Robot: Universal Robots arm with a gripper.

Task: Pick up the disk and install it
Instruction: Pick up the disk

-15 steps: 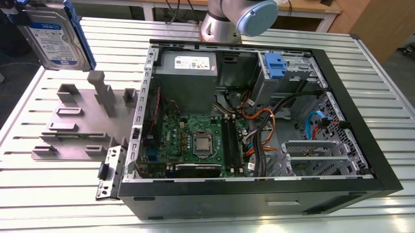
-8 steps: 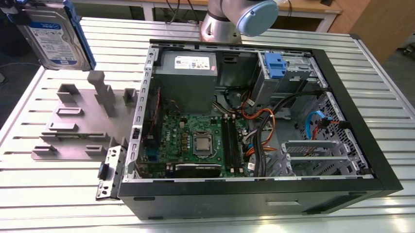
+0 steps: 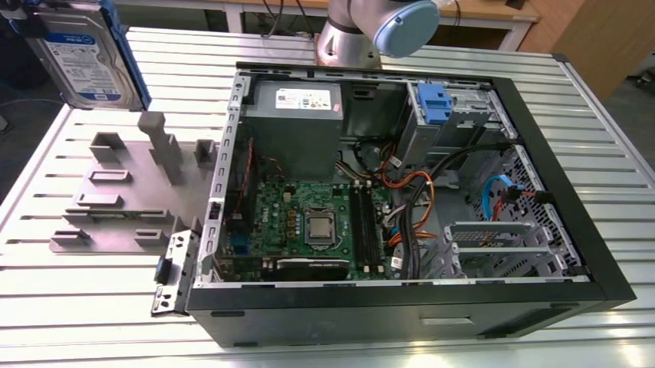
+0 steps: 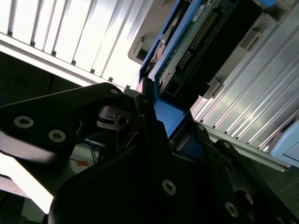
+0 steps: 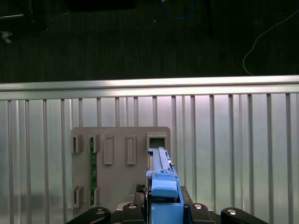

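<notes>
The disk (image 3: 87, 54), a silver drive with a white-and-blue label in a blue carrier, hangs upright in the air above the table's far corner at the exterior view's left. In the first wrist view the disk (image 5: 161, 184) is edge-on, its blue carrier clamped by my gripper (image 5: 163, 210) above a grey fixture plate (image 5: 119, 161). The second wrist view shows the disk's green circuit-board side (image 4: 196, 32) and the blue carrier between my black fingers (image 4: 142, 109). My gripper (image 4: 168, 121) is shut on the disk.
An open black computer case (image 3: 603, 253) lies on the slatted metal table (image 3: 82, 307), with a motherboard (image 3: 307, 222), a grey power supply (image 3: 297, 123) and a blue bracket (image 3: 435, 103) on its drive bay. The grey fixture plate (image 3: 113, 207) sits beside the case. The arm's base (image 3: 373, 31) stands behind it.
</notes>
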